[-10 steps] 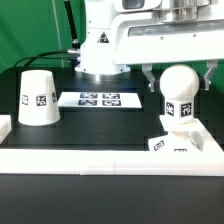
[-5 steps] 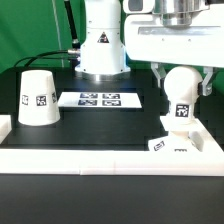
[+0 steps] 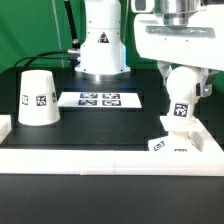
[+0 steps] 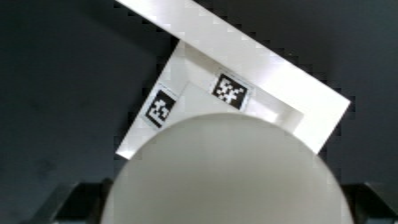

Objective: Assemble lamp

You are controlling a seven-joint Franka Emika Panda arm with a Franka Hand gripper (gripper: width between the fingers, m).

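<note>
Exterior view: the gripper [image 3: 184,81] was seen at the exterior view's right, near side, w/ jaws pinched on the round head of the bulb [image 3: 181,108], one jaw to each side. The bulb was held upright, its tag turned toward the cam, and its stem was set right over the flat square base [image 3: 195,143]. Whether stem & base actually touched couldn't be told. The base was laid at the near right corner of the black table [image 3: 100,125], against the white raised border [image 3: 100,165]. The shade [image 3: 37,97] was stood wide end down at the exterior view's left, well apart from the other parts, tag facing the cam. The marker board [image 3: 100,99] was laid flat farther back, approx. between shade & bulb.

Wrist view: the lower middle of the pic was filled by the bulb's rounded head [image 4: 222,170], blurred. Beyond it the base [image 4: 199,118] was seen w/ two tags on top, one edge against the white border [image 4: 196,25].
</note>
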